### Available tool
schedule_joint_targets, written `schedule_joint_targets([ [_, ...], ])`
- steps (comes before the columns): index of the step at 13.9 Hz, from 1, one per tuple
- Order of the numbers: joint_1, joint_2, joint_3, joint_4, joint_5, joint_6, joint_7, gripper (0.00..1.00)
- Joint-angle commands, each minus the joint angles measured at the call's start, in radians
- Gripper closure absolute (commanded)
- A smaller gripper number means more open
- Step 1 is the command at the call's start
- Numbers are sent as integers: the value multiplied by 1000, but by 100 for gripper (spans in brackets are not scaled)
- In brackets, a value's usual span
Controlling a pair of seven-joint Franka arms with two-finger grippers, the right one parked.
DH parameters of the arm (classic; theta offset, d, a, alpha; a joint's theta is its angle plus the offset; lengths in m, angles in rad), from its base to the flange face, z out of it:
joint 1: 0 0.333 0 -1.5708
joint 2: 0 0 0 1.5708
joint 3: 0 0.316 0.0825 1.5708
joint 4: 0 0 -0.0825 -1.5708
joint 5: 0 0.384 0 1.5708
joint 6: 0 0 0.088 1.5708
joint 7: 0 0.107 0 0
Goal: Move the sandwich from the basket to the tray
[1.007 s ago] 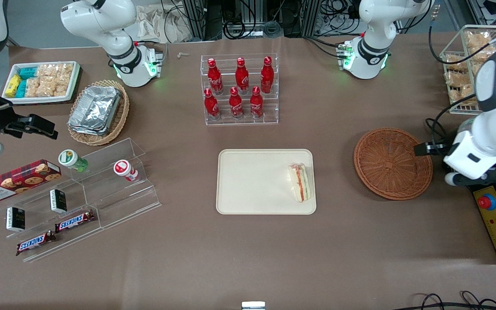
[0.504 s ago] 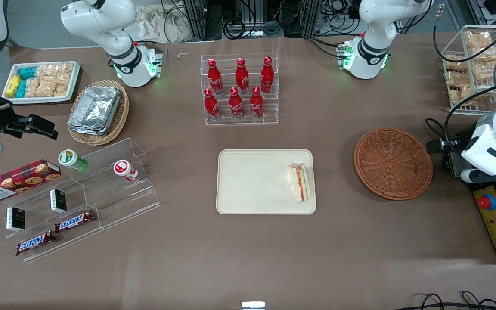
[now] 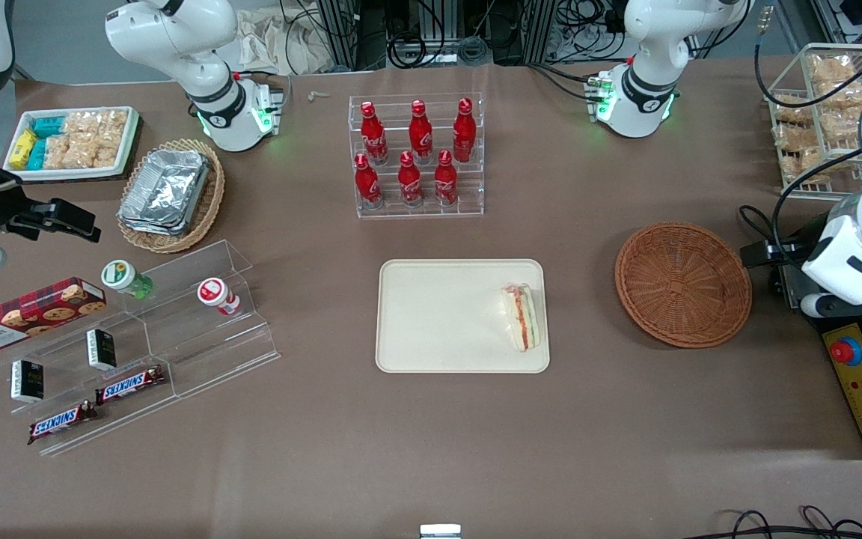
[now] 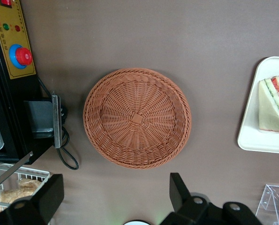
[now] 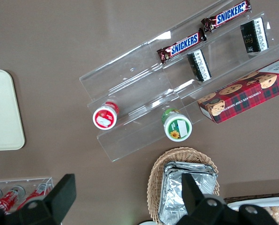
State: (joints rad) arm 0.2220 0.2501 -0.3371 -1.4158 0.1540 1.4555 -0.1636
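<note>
Readable writing is scarce: two brown bars marked SNICKERS (image 3: 129, 384) lie on the clear acrylic stepped stand (image 3: 176, 329), and the red plaid cookie box (image 3: 27, 313) beside them bears white lettering too small to make out. The red bottles in the clear rack (image 3: 416, 157) carry white script that cannot be read.

The left arm's gripper (image 4: 116, 192) hangs above the brown surface (image 3: 431, 449) just beside the round reddish-brown woven wicker basket (image 4: 137, 117), toward the working arm's end. Its black fingers (image 4: 179, 187) stand wide apart, holding nothing and touching nothing. The basket has nothing in it.

The small triangular sandwich of white bread with red and green filling (image 3: 524, 317) lies flat in the large cream-beige rectangular tray (image 3: 438, 314), close to the rim nearest the basket. Tray and basket sit well apart on the surface.

A yellow control box with a red button (image 3: 861, 382) sits at the surface's edge near the gripper. Cables and metal framing run along the room's edge past the arm bases.
</note>
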Motion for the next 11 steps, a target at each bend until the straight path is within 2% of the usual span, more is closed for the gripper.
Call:
schedule_joint_targets([
  [1, -114, -9, 128, 15, -23, -21, -13, 0],
  [3, -193, -12, 257, 15, -80, -21, 19, 0],
  [11, -187, 8, 268, 55, -111, -38, 47, 0],
])
